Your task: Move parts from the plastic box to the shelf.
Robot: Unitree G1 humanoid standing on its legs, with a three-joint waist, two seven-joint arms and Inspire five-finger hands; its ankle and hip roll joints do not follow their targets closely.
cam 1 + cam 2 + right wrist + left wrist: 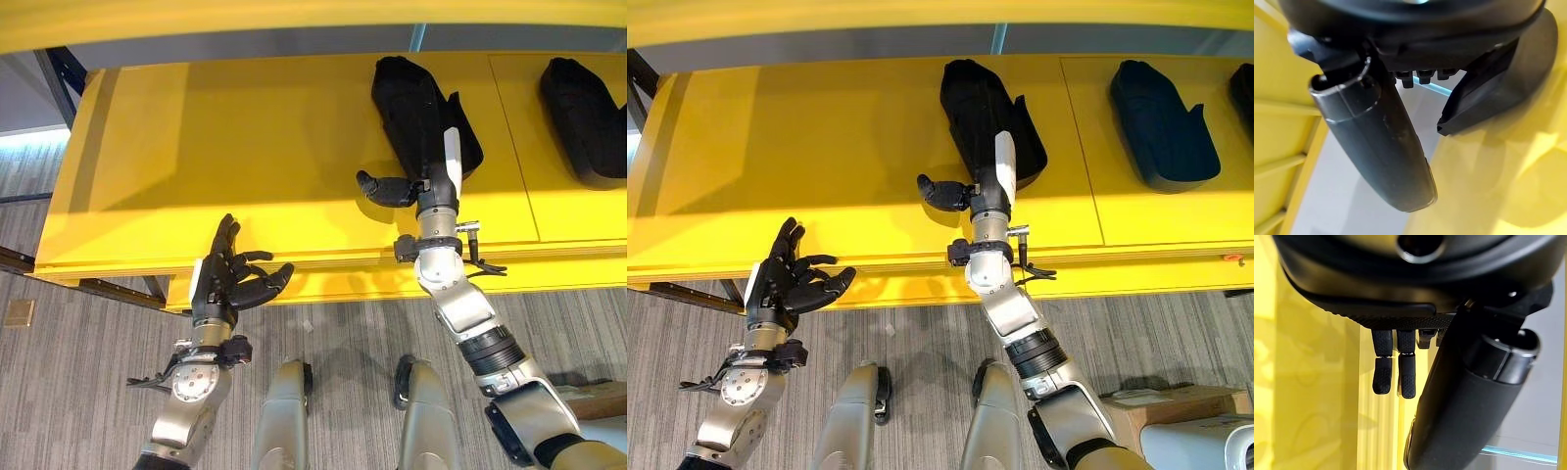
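Observation:
A long black part [421, 98] lies on the yellow shelf [245, 147]. My right hand [436, 191] rests on the shelf at the part's near end, its white-covered back facing right. Its thumb [1381, 147] sticks out sideways, clear of the part [1503, 83], and nothing is pinched. My left hand [230, 284] hovers in front of the shelf's front edge, left of the part. It is open and holds nothing, with its fingers [1400, 377] relaxed.
A second black part [1161, 122] lies further right on the shelf, and the edge of another shows at the far right. The shelf's left half is bare. A cardboard box [1161, 401] stands on the grey floor at lower right.

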